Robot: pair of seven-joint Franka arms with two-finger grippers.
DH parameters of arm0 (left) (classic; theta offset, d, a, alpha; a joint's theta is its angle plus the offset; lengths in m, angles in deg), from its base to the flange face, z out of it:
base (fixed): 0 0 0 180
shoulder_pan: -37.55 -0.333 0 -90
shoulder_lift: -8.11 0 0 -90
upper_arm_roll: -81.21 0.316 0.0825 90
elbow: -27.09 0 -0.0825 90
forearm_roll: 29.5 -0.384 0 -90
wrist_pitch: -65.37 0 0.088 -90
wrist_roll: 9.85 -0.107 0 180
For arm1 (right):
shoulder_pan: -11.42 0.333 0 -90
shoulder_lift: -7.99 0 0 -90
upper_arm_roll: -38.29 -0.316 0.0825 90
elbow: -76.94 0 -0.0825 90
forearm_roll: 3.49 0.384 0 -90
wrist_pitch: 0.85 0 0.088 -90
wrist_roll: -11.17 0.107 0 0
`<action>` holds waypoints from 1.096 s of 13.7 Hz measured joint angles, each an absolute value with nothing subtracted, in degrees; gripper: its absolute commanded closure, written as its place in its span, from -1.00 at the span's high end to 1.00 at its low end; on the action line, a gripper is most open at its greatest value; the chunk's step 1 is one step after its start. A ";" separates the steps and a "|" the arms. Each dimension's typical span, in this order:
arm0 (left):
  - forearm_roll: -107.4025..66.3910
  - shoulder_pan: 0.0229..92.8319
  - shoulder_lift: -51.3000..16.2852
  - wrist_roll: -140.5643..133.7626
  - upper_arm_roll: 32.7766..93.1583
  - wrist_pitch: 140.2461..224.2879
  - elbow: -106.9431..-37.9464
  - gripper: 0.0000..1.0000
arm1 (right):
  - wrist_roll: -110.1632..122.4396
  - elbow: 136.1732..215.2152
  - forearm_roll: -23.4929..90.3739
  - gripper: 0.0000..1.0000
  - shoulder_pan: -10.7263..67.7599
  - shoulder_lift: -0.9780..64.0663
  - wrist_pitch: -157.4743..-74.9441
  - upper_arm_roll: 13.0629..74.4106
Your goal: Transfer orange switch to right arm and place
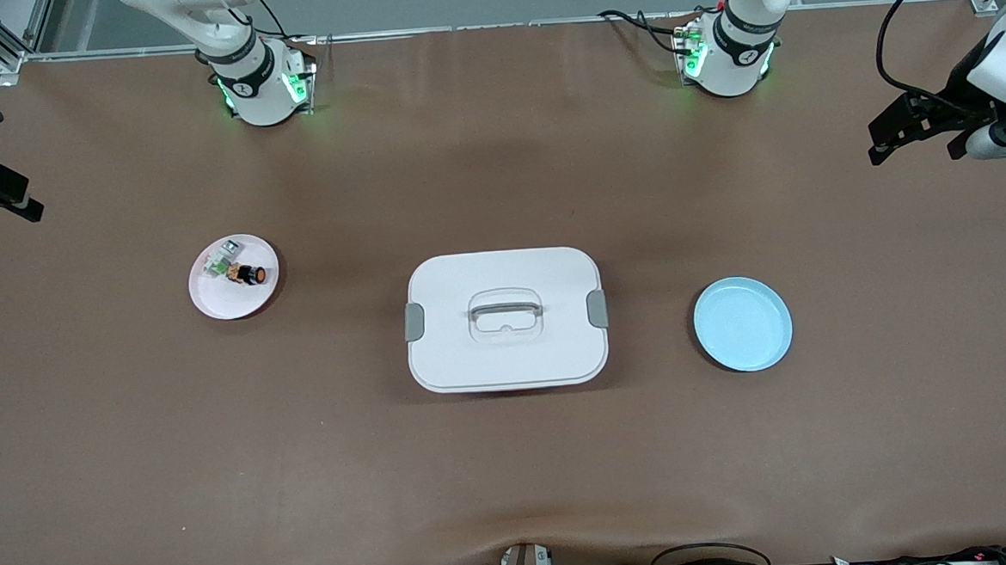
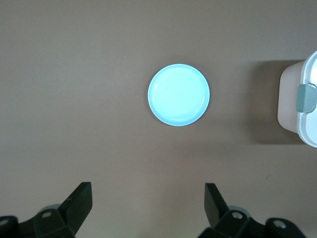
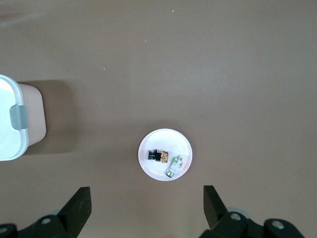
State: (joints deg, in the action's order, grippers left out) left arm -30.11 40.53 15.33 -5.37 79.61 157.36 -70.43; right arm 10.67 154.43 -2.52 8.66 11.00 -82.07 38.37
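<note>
The orange switch (image 1: 249, 274) lies on a small pink-white plate (image 1: 211, 305) toward the right arm's end of the table. It also shows in the right wrist view (image 3: 158, 156) on the same plate (image 3: 165, 140). My right gripper (image 3: 147, 201) is open and empty, high above the table beside that plate. My left gripper (image 2: 148, 198) is open and empty, high above the table beside an empty light blue plate (image 2: 179, 94). Both grippers show in the front view.
A grey-white and green small part (image 1: 222, 261) lies next to the switch on the pink-white plate. A white lidded box (image 1: 468, 276) with grey latches stands mid-table. The blue plate (image 1: 743, 323) lies toward the left arm's end. My black grippers hang above both table ends.
</note>
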 measured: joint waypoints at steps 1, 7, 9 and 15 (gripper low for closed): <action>-30.11 40.53 15.33 -5.37 79.61 157.36 -70.42 1.00 | 10.66 154.43 -3.88 1.00 8.96 11.00 -82.11 38.37; -30.11 40.51 15.33 -5.37 79.68 157.72 -70.41 1.00 | 10.68 154.43 -5.91 1.00 10.41 11.00 -82.63 38.41; -30.11 40.50 15.33 -5.37 79.69 157.74 -70.41 1.00 | 10.68 154.44 -5.91 1.00 10.41 11.00 -82.65 38.46; -30.11 40.18 15.33 -5.37 79.79 158.03 -70.41 1.00 | 10.68 155.28 -4.57 1.00 10.44 11.23 -82.90 38.43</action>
State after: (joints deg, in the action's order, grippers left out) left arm -30.11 40.18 15.33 -5.37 79.79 158.03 -70.41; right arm 10.68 155.28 -4.57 10.44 11.23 -82.90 38.43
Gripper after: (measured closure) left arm 0.000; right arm 0.000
